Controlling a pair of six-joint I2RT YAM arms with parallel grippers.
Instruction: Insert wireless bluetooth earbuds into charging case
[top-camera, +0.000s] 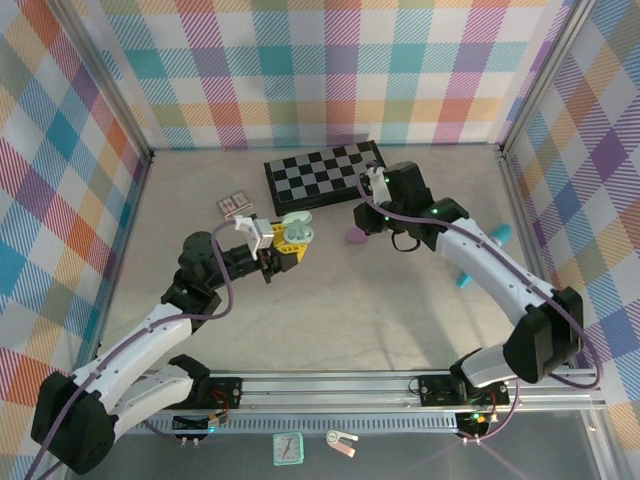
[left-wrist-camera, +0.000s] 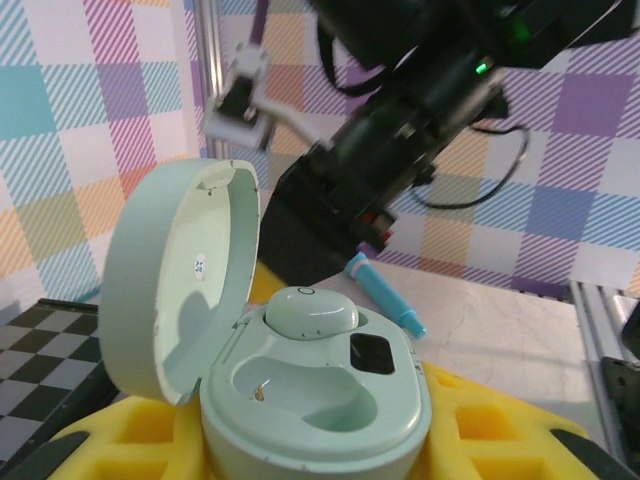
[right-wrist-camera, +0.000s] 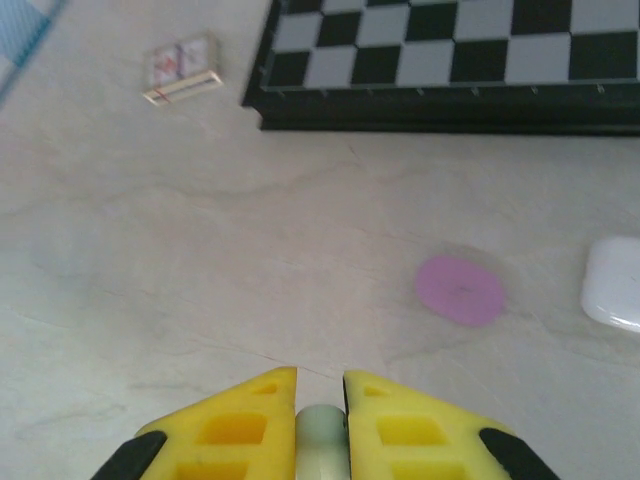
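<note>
My left gripper is shut on the mint green charging case, holding it above the table between yellow fingers. The case's lid stands open to the left. One mint earbud sits in the far socket, and the near socket is hollow. My right gripper hovers over the table, shut on a second mint earbud that pokes out between its yellow fingers. In the left wrist view the right arm looms just behind the case.
A black and grey checkerboard lies at the back, with a small card box to its left. A lilac disc and a white case rest ahead of the right gripper. A turquoise pen lies to the right.
</note>
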